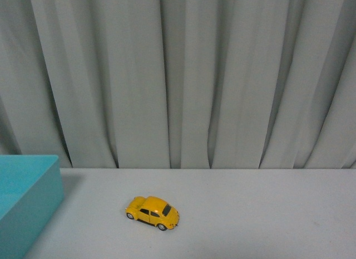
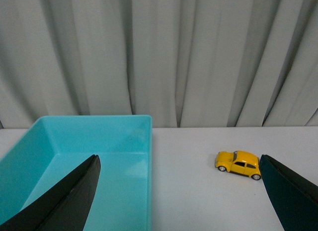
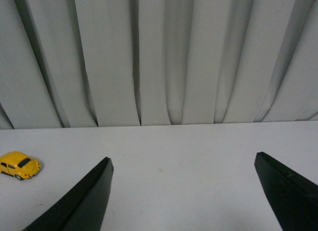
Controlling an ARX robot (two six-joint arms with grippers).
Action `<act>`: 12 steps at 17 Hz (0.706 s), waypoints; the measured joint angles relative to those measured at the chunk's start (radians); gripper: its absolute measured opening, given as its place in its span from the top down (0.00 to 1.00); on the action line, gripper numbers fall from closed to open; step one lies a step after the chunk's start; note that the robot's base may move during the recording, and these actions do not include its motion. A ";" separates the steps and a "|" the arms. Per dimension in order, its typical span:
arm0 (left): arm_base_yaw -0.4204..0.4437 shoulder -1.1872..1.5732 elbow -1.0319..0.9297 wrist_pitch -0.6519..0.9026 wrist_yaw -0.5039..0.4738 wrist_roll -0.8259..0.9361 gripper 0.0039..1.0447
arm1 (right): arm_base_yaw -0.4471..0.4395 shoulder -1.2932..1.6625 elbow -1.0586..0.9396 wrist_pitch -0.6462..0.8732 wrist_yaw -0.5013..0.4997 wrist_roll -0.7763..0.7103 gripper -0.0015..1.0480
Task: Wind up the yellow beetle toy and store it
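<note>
One small car is all that stands on the open tabletop in the front view: the yellow beetle toy (image 1: 153, 213) sits upright on its black wheels in the lower middle of the frame, a little left of centre and turned at a slight slant to the table's edge. The grey table (image 1: 261, 214) fills the lower third of the frame, and a pale pleated curtain (image 1: 194, 75) hangs behind it across everything above. At the lower left corner a turquoise bin (image 1: 28, 198) juts into the frame, well apart from the toy with bare table between them. In the left wrist view the left gripper (image 2: 178, 159) is spread wide, its two dark fingers (image 2: 74, 196) far apart and holding nothing; one finger hangs over the turquoise bin's (image 2: 94, 120) open interior and the other lies just beside the toy (image 2: 239, 164) in the picture, though whether they touch cannot be told. The toy stands on the table near the bin's side wall, not inside it. In the right wrist view the right gripper (image 3: 183, 158) is likewise spread wide with nothing between its black fingers (image 3: 84, 201), only bare table. The toy (image 3: 19, 165) shows at the frame's edge, outside the gap and apart from the nearer finger.
</note>
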 joint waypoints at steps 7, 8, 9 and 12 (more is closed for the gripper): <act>-0.162 0.453 0.337 -0.277 -0.400 -0.492 0.06 | -0.004 0.000 0.000 0.000 0.000 0.000 0.06; -0.142 0.495 0.366 -0.223 -0.383 -0.493 0.06 | -0.004 0.000 0.000 0.000 0.000 0.000 0.06; -0.106 0.573 0.395 -0.138 -0.336 -0.479 0.06 | -0.004 0.000 0.000 0.000 0.000 0.000 0.06; -0.005 0.864 0.473 0.068 -0.197 -0.365 0.06 | -0.004 0.000 0.000 -0.001 0.000 0.000 0.06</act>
